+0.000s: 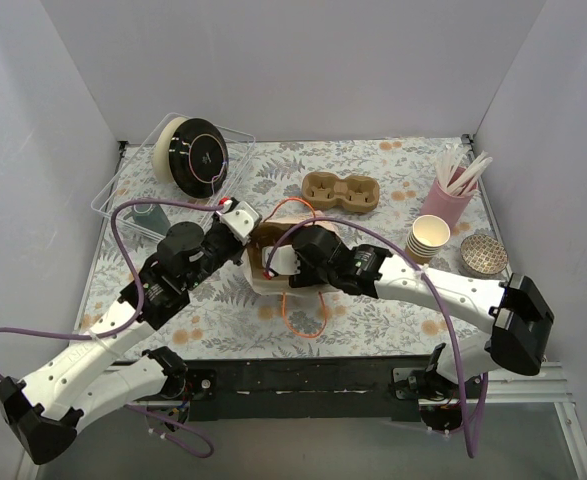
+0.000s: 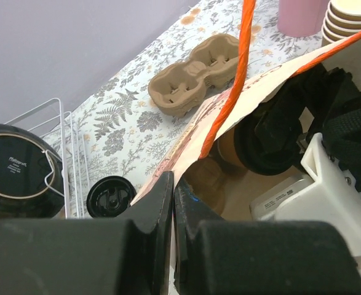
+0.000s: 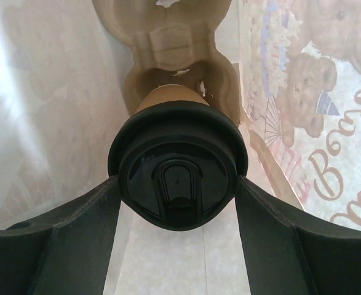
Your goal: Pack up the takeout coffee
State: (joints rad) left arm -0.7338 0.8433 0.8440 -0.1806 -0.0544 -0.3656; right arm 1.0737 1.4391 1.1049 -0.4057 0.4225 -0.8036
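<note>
The takeout coffee (image 3: 178,161), a kraft-brown cup with a round black lid, stands inside the printed paper bag (image 1: 264,247). My right gripper (image 3: 177,182) reaches down into the bag, its two fingers pressed against opposite sides of the lid. Under the cup a cardboard cup carrier (image 3: 168,49) lies on the bag's floor, and the cup's base sits at its near pocket. My left gripper (image 2: 173,185) is shut on the bag's rim (image 2: 186,144), holding the mouth open. From above, the right gripper's fingertips and the cup are hidden inside the bag.
A second cardboard carrier (image 1: 341,192) lies behind the bag. A pink cup of straws (image 1: 445,203), stacked paper cups (image 1: 428,238) and a round tin (image 1: 484,254) stand at right. A clear rack (image 1: 123,185) with a black disc (image 1: 198,155) and a grey-green mug (image 1: 151,215) are at left.
</note>
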